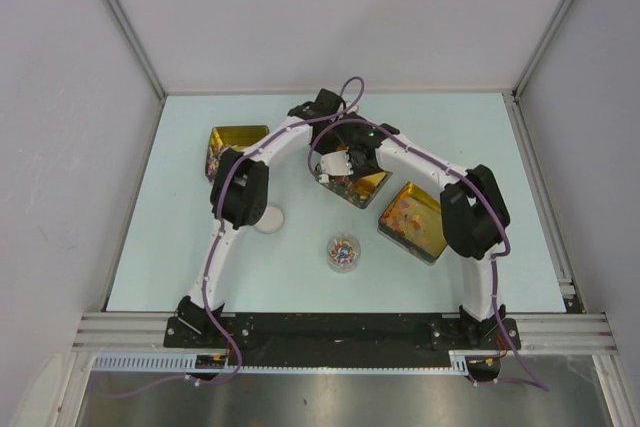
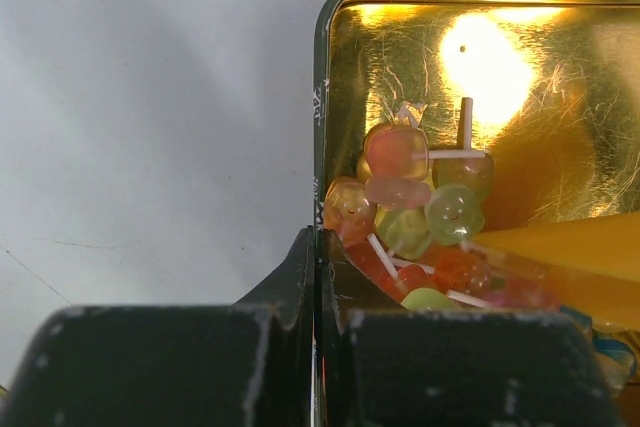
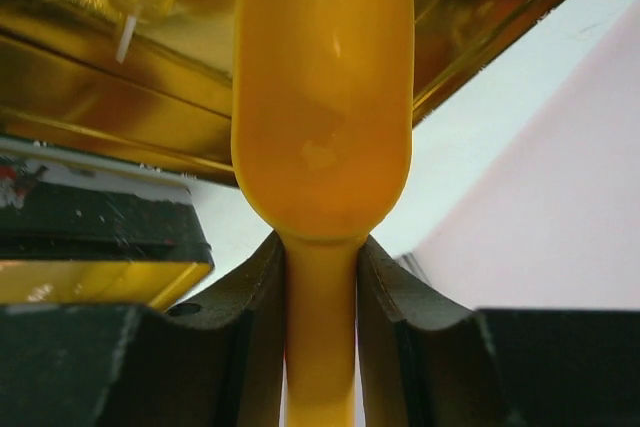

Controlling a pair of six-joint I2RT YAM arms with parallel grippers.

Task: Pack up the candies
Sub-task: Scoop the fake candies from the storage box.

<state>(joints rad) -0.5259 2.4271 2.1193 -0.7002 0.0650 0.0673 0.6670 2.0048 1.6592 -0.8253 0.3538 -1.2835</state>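
The left pincer (image 2: 318, 247) is shut on the side wall of the middle tin (image 2: 324, 97), with one finger inside the rim and one outside. Candies (image 2: 420, 197) lie heaped in that tin, close against the gripped wall, and some sit on thin white sticks. The right pincer (image 3: 320, 257) is closed on the handle of the orange scoop (image 3: 325, 97) just below its bowl. The bowl reaches over the tin's edge towards the candies. From above, both arms meet at this tin on the tabletop (image 1: 180, 267). More candies fill a clear cup (image 1: 357, 256) nearer the bases. A right tin (image 1: 428, 235) holds a few, and a left tin (image 1: 245, 137) has some at one edge.
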